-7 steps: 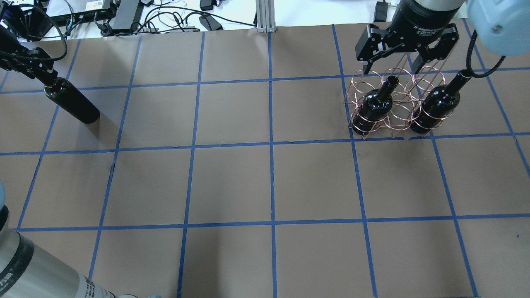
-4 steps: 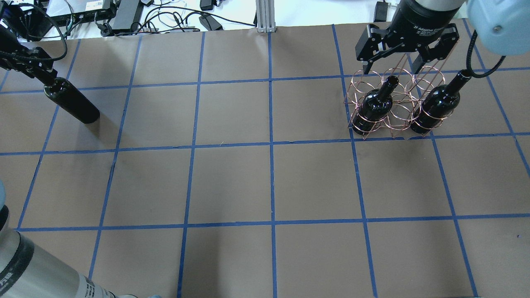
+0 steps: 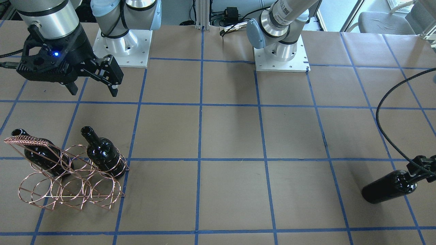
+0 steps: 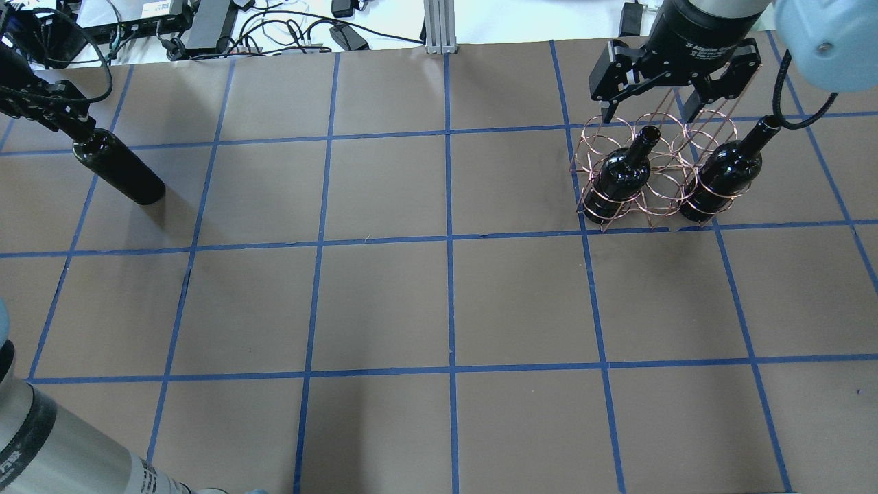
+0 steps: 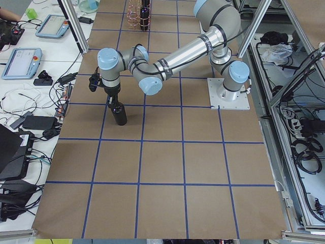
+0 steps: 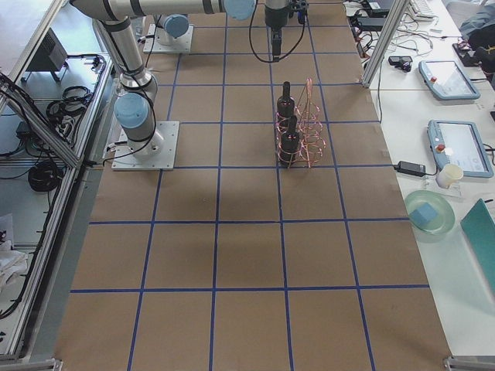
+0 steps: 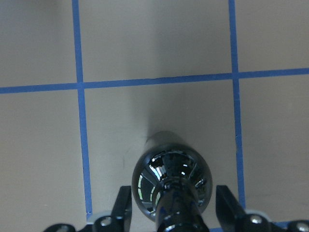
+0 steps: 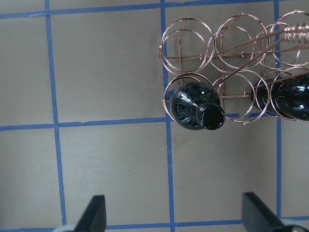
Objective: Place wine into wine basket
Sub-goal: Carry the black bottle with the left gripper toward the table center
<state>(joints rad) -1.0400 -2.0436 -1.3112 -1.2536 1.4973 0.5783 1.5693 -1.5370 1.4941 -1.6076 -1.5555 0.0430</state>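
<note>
Entry, bench side. The wine (image 4: 120, 168), a glossy black bottle, stood upright on the table (image 4: 384, 302) at the robot's far-left side, well apart from the wine basket (image 3: 68, 177).

The left gripper (image 7: 174, 209) sat over the bottle's neck, with a finger (image 7: 123, 207) on either side. Its jaws were still fairly wide and closing. The wrist view showed a strip of brown paper between each finger and the glass, so the pads had not yet clamped the neck.

The copper wire basket stood on the table at the robot's right, its twisted handle up. It already held two bottles, one in each end column: the inner bottle (image 4: 621, 171) toward the table's centre and the outer bottle (image 4: 727, 168) toward the table's end. Both stood upright with their necks pointing up.

The right gripper (image 3: 93, 90) hung above the table on the robot's side of the basket. Its fingers were spread wide and were clear of the wire and of both bottles.

The table was covered in brown paper marked with a blue tape grid.
</note>
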